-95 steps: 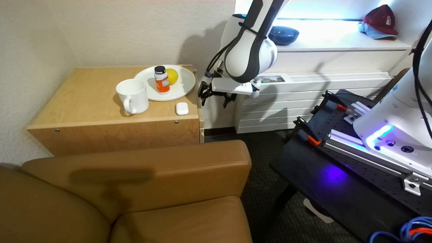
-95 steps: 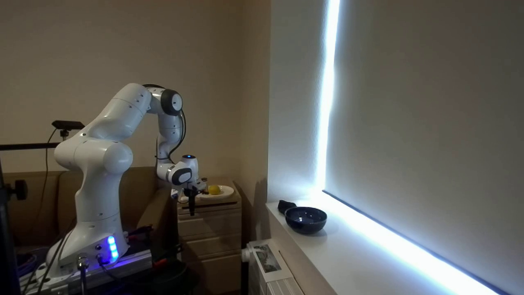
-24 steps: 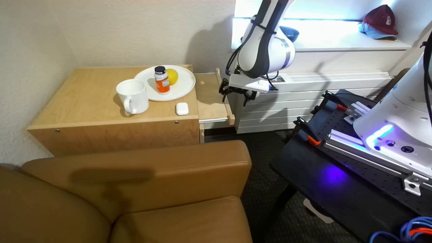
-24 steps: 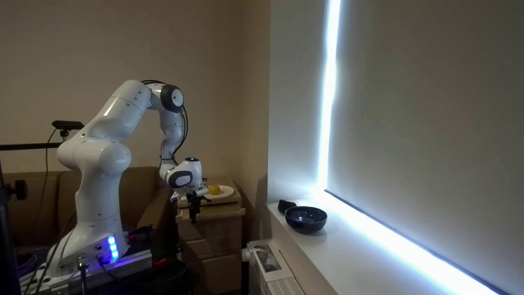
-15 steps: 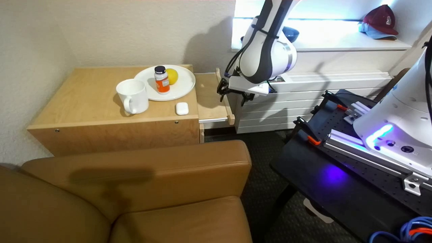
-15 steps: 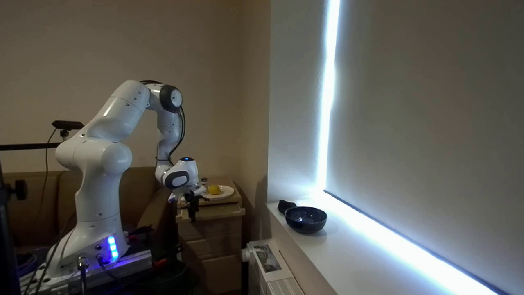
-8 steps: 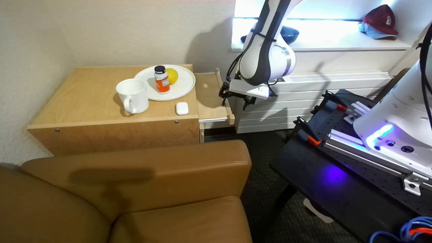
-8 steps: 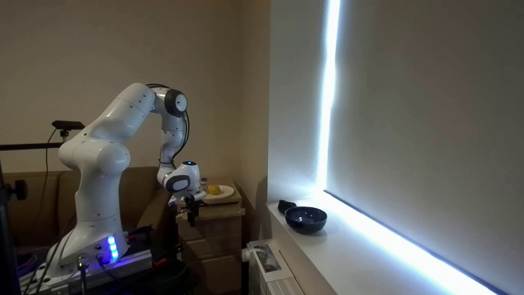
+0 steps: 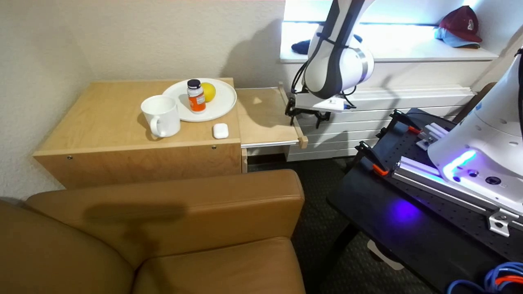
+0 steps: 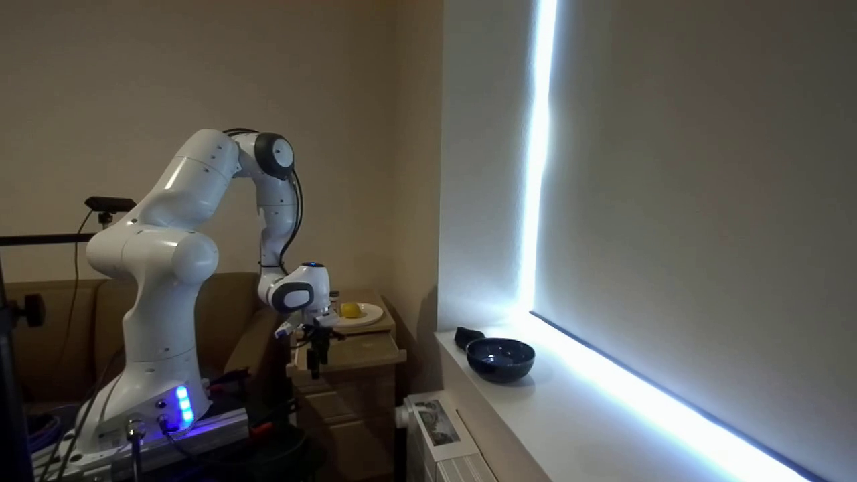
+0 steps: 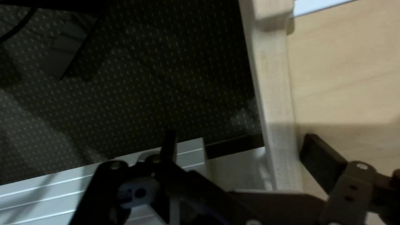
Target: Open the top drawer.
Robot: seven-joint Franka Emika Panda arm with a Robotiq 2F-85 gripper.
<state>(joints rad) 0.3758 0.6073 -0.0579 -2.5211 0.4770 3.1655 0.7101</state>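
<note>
The top drawer (image 9: 265, 118) of the light tan cabinet (image 9: 118, 118) stands well out from it, its pale floor bare where visible. It also shows pulled out in an exterior view (image 10: 365, 351). My gripper (image 9: 305, 123) is open over the drawer front, pointing down. In the wrist view the drawer front (image 11: 272, 78) lies between the spread fingers of my gripper (image 11: 240, 136). One finger (image 11: 322, 162) is inside the drawer, close against the inner face of the front. The other finger (image 11: 168, 147) is outside, well apart from it.
On the cabinet top are a white mug (image 9: 160, 116), a plate (image 9: 222, 96) with a bottle (image 9: 196, 98) and a yellow fruit (image 9: 209, 92), and a small white case (image 9: 220, 131). A white slatted unit (image 9: 388, 118) is beside the gripper. A brown sofa (image 9: 196, 220) stands in front.
The drawer was shut 6.3 seconds ago and part open later. In the last half second it has slid further out, and my open gripper has moved away from the cabinet with it.
</note>
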